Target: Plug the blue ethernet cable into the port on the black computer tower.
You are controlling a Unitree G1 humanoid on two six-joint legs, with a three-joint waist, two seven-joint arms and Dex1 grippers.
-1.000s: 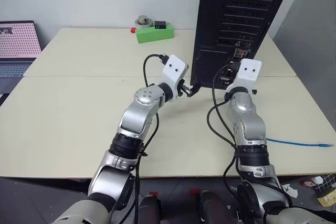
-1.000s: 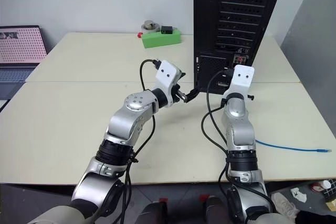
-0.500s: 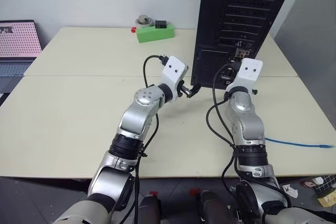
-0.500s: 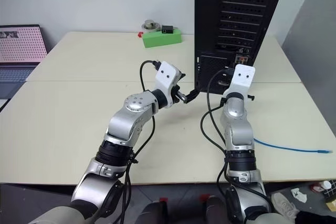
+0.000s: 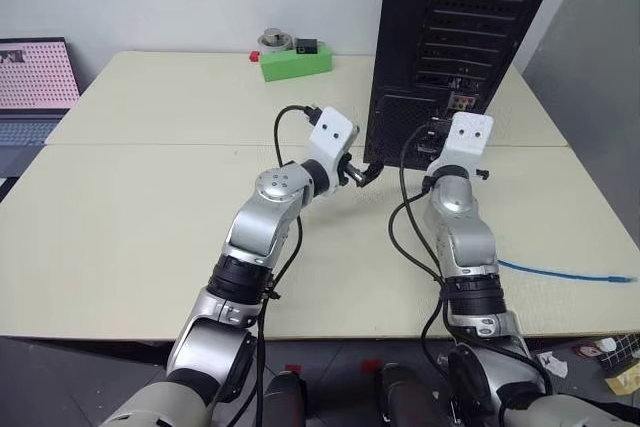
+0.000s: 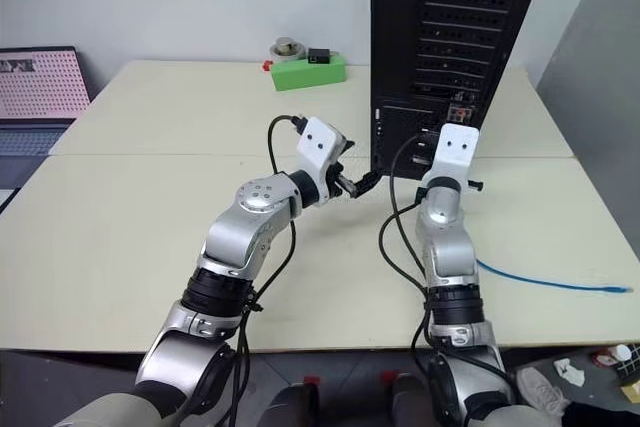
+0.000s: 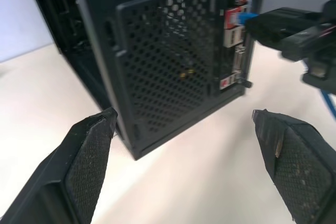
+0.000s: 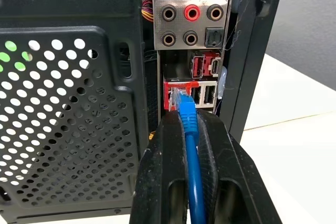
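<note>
The black computer tower [image 5: 450, 27] stands upright at the back of the table, its rear panel facing me. My right gripper [image 8: 186, 116] is shut on the blue ethernet cable [image 8: 192, 150] just behind its plug [image 8: 181, 100]. The plug's tip is at the mouth of the red-framed port [image 8: 176, 86]; how deep it sits I cannot tell. The rest of the cable trails over the table toward the right edge [image 5: 560, 270]. My left gripper [image 7: 184, 124] is open and holds nothing, level with the tower's lower mesh vent [image 7: 173, 51], left of the right gripper [image 7: 283, 24].
A green box [image 5: 295, 62] with small items on top sits at the back of the table, left of the tower. A laptop [image 5: 35, 87] is at the far left. Audio sockets [image 8: 191, 11] and USB sockets sit above and beside the port.
</note>
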